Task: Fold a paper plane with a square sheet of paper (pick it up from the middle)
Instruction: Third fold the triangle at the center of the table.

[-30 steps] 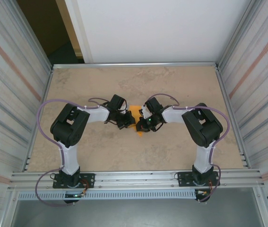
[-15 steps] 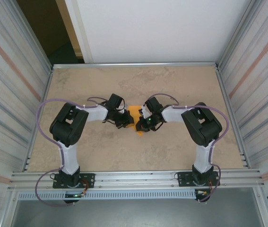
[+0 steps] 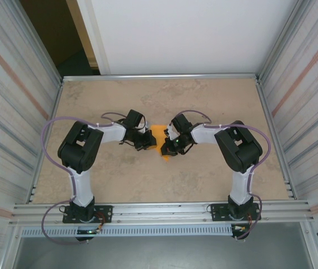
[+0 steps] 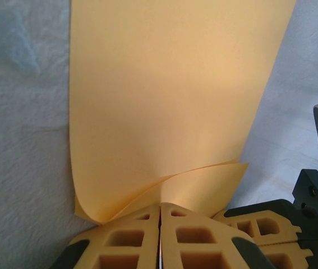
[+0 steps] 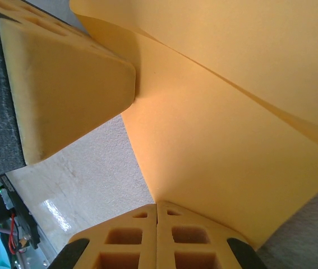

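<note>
Pinched seemingly half-folded square sheet of paper (image 4: 170, 101) with left end effector (image 4: 160, 208), right end effector (image 5: 157, 206); best aligned edges before creasing.

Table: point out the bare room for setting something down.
Free: the far strip of table between the arms and the back rail; the near strip between them and the front rail. Crowded: the centre, where left gripper and right gripper pinch the square sheet of paper.
</note>
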Robot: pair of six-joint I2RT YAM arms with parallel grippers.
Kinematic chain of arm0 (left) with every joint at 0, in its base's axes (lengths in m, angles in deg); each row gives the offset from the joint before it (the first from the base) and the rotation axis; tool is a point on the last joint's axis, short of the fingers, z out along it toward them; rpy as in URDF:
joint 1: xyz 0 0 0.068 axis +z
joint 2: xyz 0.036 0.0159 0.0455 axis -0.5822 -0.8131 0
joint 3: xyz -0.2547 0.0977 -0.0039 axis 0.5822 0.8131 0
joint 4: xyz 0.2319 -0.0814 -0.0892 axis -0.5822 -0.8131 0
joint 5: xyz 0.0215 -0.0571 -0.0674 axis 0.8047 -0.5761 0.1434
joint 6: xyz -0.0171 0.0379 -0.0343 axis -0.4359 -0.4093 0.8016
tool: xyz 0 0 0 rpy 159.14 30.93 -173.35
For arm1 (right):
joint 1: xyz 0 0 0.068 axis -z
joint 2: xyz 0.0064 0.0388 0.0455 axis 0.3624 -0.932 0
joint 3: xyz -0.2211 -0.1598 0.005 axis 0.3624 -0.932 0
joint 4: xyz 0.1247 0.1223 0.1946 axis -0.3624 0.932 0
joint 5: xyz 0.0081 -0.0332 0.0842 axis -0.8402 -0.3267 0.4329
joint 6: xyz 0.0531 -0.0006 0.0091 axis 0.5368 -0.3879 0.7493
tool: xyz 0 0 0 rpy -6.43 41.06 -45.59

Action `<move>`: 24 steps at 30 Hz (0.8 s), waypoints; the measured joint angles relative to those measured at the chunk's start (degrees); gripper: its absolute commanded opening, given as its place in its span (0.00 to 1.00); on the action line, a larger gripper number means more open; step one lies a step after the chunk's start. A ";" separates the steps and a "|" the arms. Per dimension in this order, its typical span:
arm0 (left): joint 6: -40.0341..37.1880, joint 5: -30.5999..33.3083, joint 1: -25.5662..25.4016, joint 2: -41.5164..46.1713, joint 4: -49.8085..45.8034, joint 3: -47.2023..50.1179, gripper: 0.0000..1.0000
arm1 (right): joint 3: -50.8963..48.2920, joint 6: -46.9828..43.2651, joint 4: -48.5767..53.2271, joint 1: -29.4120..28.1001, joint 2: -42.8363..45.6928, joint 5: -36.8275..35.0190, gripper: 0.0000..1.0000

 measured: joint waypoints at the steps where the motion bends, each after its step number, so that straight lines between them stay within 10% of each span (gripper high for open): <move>1: 0.00 0.11 0.00 0.00 0.00 0.00 0.09 | -0.02 -0.15 0.00 0.00 0.02 0.07 0.06; 24: 0.13 -1.01 1.33 0.00 0.39 0.44 0.10 | -8.15 -2.58 3.96 -0.39 14.91 -3.52 0.07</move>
